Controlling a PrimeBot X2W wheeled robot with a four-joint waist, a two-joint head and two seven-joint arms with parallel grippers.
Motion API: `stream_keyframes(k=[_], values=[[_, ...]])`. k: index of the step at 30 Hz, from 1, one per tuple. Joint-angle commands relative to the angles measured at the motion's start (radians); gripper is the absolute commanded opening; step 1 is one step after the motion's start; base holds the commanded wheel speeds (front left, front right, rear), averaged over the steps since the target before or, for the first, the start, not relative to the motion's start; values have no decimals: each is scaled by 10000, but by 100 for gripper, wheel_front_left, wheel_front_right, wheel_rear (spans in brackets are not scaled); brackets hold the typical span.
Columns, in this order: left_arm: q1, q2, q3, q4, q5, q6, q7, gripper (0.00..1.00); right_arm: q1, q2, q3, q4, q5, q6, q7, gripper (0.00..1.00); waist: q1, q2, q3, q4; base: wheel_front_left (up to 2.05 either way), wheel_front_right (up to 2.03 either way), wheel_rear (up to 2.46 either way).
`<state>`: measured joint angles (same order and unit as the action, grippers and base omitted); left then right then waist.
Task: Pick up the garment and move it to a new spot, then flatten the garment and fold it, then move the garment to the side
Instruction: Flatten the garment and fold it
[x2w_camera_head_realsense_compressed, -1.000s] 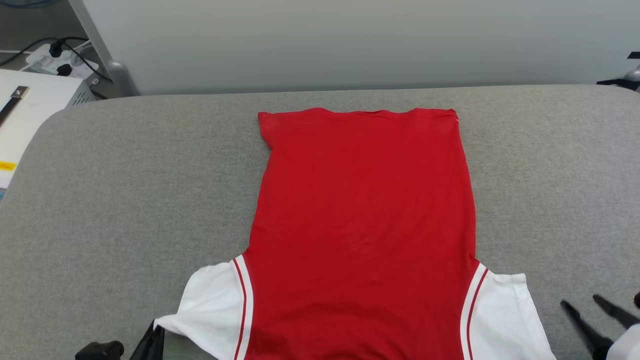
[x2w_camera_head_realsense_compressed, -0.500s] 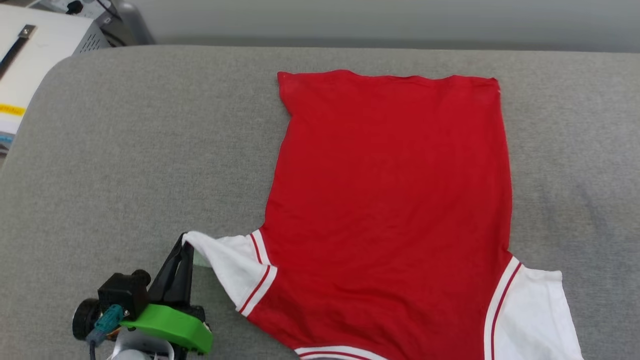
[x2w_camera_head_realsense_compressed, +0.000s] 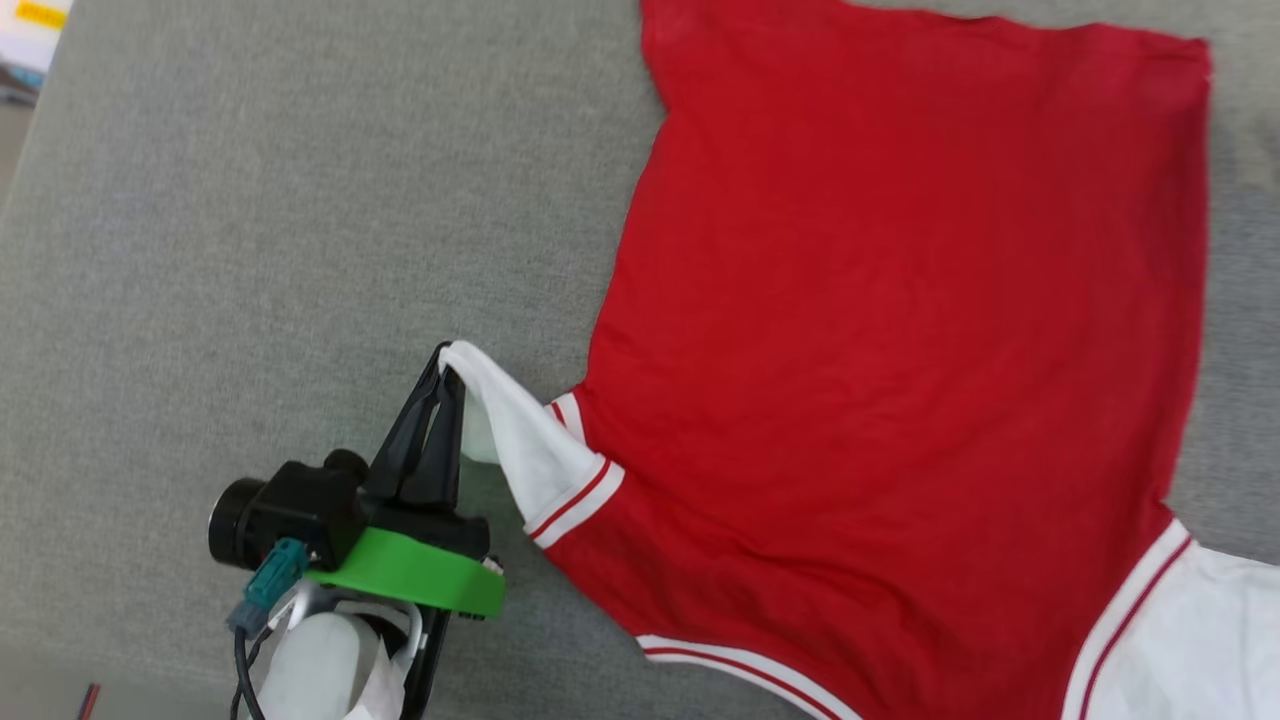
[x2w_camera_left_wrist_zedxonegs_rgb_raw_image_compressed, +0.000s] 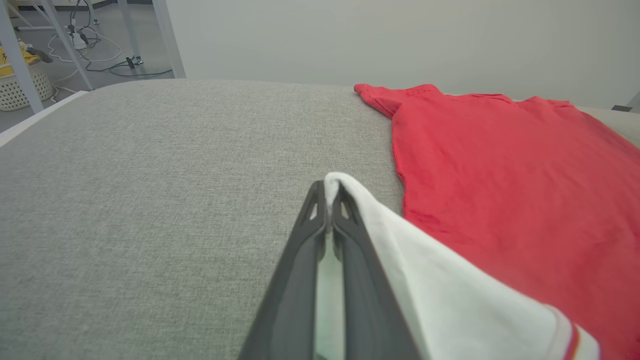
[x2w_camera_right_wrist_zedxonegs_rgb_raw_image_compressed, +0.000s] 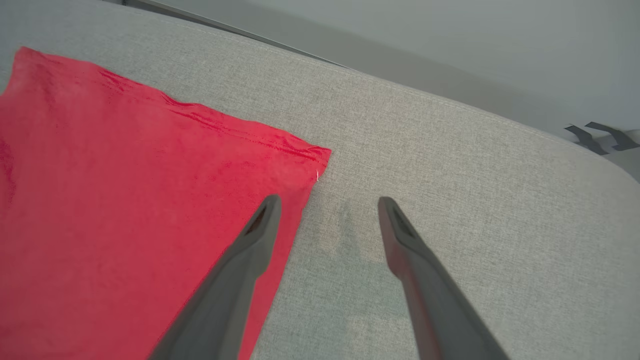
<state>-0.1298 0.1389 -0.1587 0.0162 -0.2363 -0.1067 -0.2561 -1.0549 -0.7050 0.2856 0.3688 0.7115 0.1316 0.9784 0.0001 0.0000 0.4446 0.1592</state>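
Fingers (x2w_camera_left_wrist_zedxonegs_rgb_raw_image_compressed: 350, 260) pinching garment (x2w_camera_left_wrist_zedxonegs_rgb_raw_image_compressed: 500, 165) sleeve

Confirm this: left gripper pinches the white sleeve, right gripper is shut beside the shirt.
Not shut: the right gripper is open, fingers spread, as the right wrist view shows. The left gripper does pinch the white sleeve; the right sits beside the shirt.

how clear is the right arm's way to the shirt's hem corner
Probably clear, yes. The right tool is open and sits just beside the hem corner of the shirt, with bare grey padding around it and nothing lying in the way.
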Motion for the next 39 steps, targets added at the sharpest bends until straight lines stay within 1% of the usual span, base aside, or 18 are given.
stream_keyframes(k=[1,5,9,13,15,16,21,25,28,31,34,36,39], values=[[-259,-122,-25,-100,99,-65,-57,0,-294,148,86,289,-244,-9,101,100,-1,0,1175,828,0,0,0],[-479,-341,-71,-281,205,-119,-57,0,-770,451,289,1201,-897,-9,112,100,-1,0,1637,1003,0,0,0],[-659,-490,-149,-382,283,-160,-57,0,-683,664,476,1852,-1133,-9,-242,100,-1,0,1924,1166,0,0,0],[-739,-574,-146,-441,362,-184,-57,0,-157,597,865,2284,-923,-9,-171,100,-1,0,2012,1188,0,0,0],[-736,-604,-117,-457,396,-193,-57,0,15,523,903,2429,-709,-9,-140,100,-1,0,1995,1175,0,0,0],[-724,-615,-95,-446,414,-197,-57,0,64,486,901,2468,-610,-9,-173,0,-1,0,1957,1153,0,0,0],[-576,-663,108,-294,303,-212,-57,0,24,324,723,2562,-290,-9,-905,0,-1,0,1520,1029,0,0,0],[-378,-645,251,-23,375,-221,-57,0,117,59,870,2189,32,-9,-1942,0,-1,0,879,913,0,0,0],[-123,-640,413,157,431,-225,-57,0,464,-372,1129,1606,484,-9,-2809,0,-1,0,242,755,0,0,0],[177,-618,589,310,463,-228,-57,0,1009,-856,1414,929,868,-9,-3413,0,-1,0,-282,531,0,0,0],[482,-555,779,441,506,-229,-57,0,1813,-1380,1614,174,1209,-9,-3925,0,-1,0,-745,249,0,0,0],[703,-513,943,506,529,-230,-57,0,2516,-1862,1693,-389,1262,-9,-4294,0,-1,0,-1056,30,0,0,0],[968,-462,1091,582,574,-231,-57,0,3662,-2293,1550,-951,1553,-9,-4716,0,-1,0,-1414,-221,0,0,0]])
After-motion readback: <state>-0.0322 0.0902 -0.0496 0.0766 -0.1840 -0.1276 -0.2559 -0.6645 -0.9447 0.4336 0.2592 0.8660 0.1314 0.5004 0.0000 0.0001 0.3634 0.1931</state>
